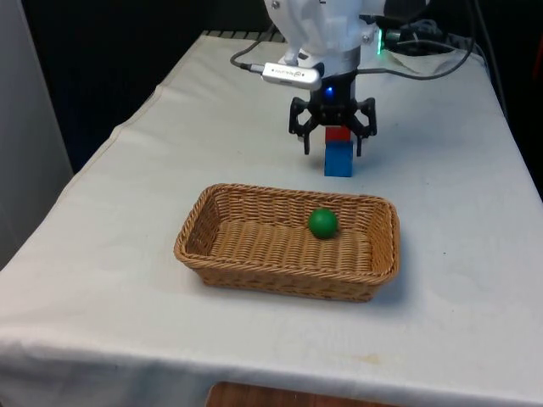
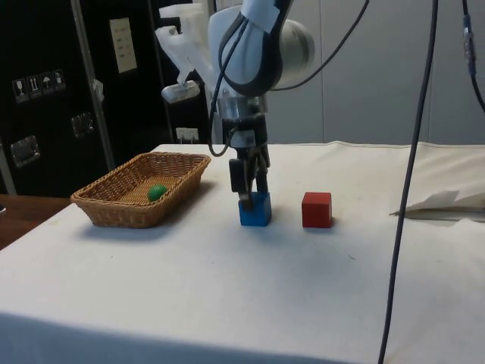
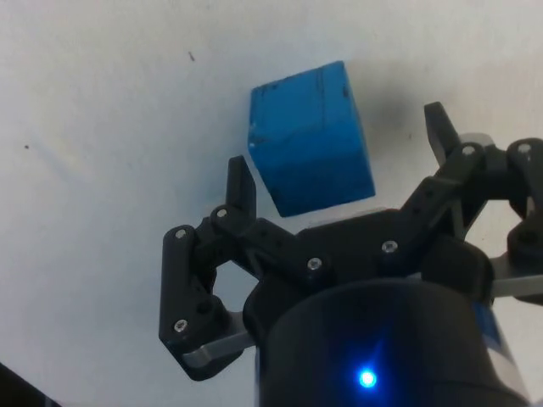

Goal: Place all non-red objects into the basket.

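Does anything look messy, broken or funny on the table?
Nothing stands out. The green ball lies in the basket, which sits flat and whole. The blue block and red block stand square on the cloth, apart. The open claw hangs over the blue block.

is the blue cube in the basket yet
No, out. The blue cube sits on the cloth beside the basket, under the open gripper.

Blue cube [image 1: 338,158], red cube [image 2: 316,209], green ball [image 1: 322,222], tan basket [image 1: 195,233].
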Controlling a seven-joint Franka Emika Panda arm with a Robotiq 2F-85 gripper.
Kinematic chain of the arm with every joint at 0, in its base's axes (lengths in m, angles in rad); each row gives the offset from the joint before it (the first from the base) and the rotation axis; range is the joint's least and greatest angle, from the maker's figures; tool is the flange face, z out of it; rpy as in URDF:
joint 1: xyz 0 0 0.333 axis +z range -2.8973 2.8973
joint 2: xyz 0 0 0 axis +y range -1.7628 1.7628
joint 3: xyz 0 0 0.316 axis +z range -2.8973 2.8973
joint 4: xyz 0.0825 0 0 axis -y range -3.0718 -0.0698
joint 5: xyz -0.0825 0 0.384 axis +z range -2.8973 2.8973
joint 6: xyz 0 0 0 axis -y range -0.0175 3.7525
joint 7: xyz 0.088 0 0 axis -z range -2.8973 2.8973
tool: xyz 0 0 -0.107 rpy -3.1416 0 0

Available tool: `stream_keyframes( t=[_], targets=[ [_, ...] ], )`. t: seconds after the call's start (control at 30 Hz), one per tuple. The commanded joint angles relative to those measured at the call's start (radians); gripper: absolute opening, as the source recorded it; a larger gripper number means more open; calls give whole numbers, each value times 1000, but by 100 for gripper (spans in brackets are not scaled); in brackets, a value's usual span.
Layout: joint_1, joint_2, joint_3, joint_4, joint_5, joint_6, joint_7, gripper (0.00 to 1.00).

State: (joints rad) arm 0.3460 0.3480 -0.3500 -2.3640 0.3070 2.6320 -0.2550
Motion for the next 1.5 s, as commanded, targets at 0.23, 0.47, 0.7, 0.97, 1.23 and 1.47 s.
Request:
stream_keyframes(
  t=[0.23,0.47,0.7,0.97,1.23,1.47],
  targets=[
    [-5,23,11,11,16,10,-8,48],
    [-6,25,11,11,17,11,-8,1],
    [0,23,2,11,2,0,0,1],
    [3,-57,-36,-1,-24,-52,-4,1],
    [3,-120,-53,5,-51,-107,3,1],
    [1,-160,-60,32,-62,-158,6,1]
  ],
)
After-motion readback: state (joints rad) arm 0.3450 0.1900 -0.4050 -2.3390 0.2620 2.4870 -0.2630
